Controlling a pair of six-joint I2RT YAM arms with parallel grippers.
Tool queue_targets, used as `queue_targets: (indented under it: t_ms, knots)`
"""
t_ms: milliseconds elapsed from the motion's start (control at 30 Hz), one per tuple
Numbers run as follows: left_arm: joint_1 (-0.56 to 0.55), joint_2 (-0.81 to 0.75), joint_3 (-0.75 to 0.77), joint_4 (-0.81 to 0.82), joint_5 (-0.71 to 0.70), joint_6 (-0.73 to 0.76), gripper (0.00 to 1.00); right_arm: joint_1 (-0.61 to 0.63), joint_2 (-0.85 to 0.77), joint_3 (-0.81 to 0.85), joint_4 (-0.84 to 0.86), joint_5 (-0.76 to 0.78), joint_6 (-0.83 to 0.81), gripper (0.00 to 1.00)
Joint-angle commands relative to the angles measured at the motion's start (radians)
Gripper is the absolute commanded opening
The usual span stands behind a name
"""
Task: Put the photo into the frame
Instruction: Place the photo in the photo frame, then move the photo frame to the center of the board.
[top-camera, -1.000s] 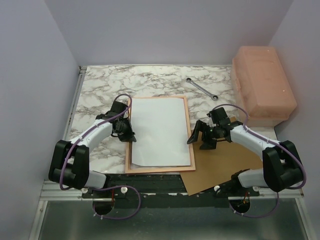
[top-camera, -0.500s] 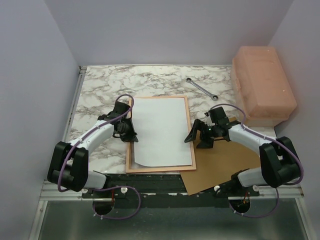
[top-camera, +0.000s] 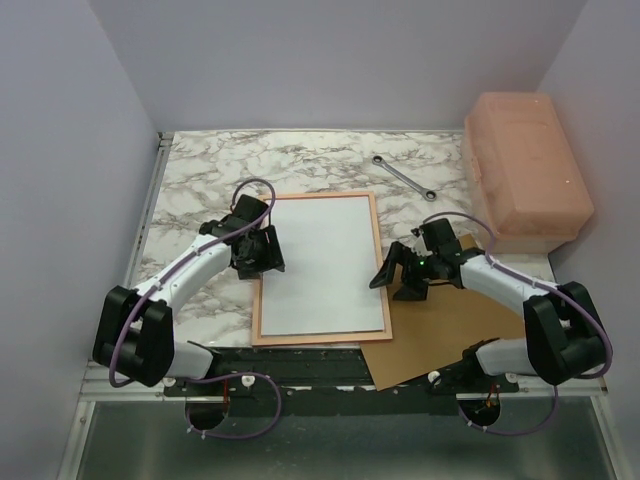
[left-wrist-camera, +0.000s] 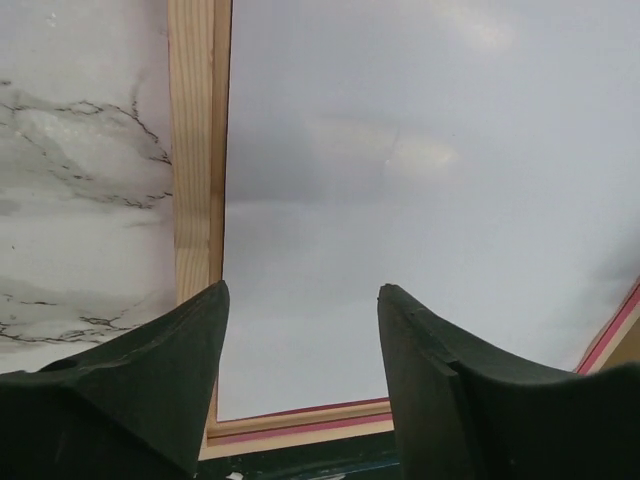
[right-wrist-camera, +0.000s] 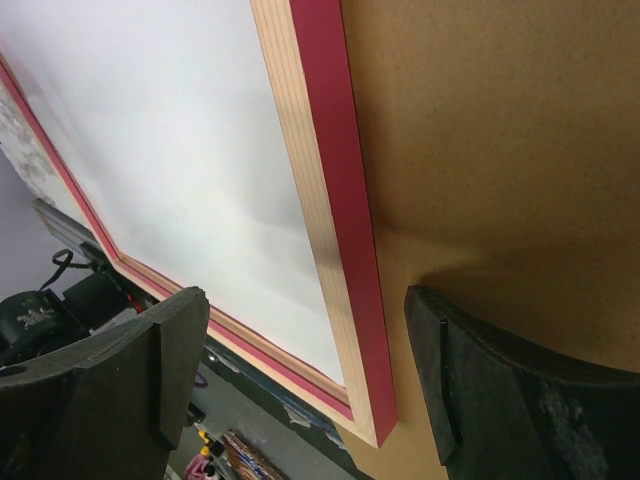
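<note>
My left gripper (left-wrist-camera: 300, 288) hangs jaws apart over the frame's (left-wrist-camera: 195, 150) left rail, photo (left-wrist-camera: 420, 150) lying lengthwise just to its right.

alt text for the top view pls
The photo, white side up, lies in the frame on a marble table. The left claw is open at its left edge, the right claw open at its right, over a brown board.

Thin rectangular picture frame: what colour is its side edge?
Pink-red on the frame; right wrist view.

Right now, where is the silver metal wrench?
From the top view, the silver metal wrench lies far back on the right of the marble table, beside the peach plastic box.
</note>
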Motion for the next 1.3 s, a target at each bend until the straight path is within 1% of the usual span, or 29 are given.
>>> queue_targets:
  t_ms: [0, 100, 133, 233, 300, 367, 467, 533, 567, 667, 900, 1267]
  knots:
    - [-0.03, -0.051, 0.068, -0.071, -0.123, 0.019, 0.65, -0.003, -0.063, -0.045, -0.027, 0.003, 0.021, 0.87]
    - [-0.074, -0.088, 0.103, -0.106, -0.199, 0.032, 0.74, -0.003, -0.087, -0.062, -0.035, 0.003, 0.027, 0.87]
    - [-0.087, -0.106, 0.112, -0.118, -0.219, 0.04, 0.76, -0.003, -0.092, -0.066, -0.037, 0.0, 0.029, 0.87]
    - [-0.135, -0.169, 0.132, -0.139, -0.28, 0.05, 0.79, 0.0, -0.099, -0.077, -0.023, -0.015, 0.038, 0.86]
    - [-0.154, -0.231, 0.13, -0.139, -0.296, 0.056, 0.79, 0.006, -0.088, -0.075, -0.009, -0.028, 0.046, 0.86]
    - [-0.159, -0.313, 0.117, -0.128, -0.289, 0.06, 0.8, 0.019, -0.069, -0.063, 0.01, -0.039, 0.057, 0.86]
    - [-0.159, -0.445, 0.081, -0.089, -0.259, 0.067, 0.87, 0.061, -0.023, -0.036, 0.048, -0.05, 0.08, 0.86]
    - [-0.158, -0.528, 0.059, -0.066, -0.238, 0.069, 0.96, 0.105, 0.019, -0.003, 0.067, -0.044, 0.095, 0.86]
    - [-0.159, -0.568, 0.053, -0.057, -0.223, 0.077, 0.98, 0.127, 0.045, 0.016, 0.078, -0.041, 0.105, 0.86]
    - [-0.159, -0.636, 0.046, -0.054, -0.209, 0.094, 0.98, 0.192, 0.106, 0.073, 0.115, -0.028, 0.13, 0.86]
    - [-0.159, -0.667, 0.035, -0.087, -0.208, 0.09, 0.99, 0.26, 0.277, 0.221, 0.18, -0.022, 0.151, 0.86]
    - [-0.157, -0.612, -0.004, -0.049, -0.157, 0.067, 0.98, 0.334, 0.475, 0.459, 0.209, -0.034, 0.182, 0.86]
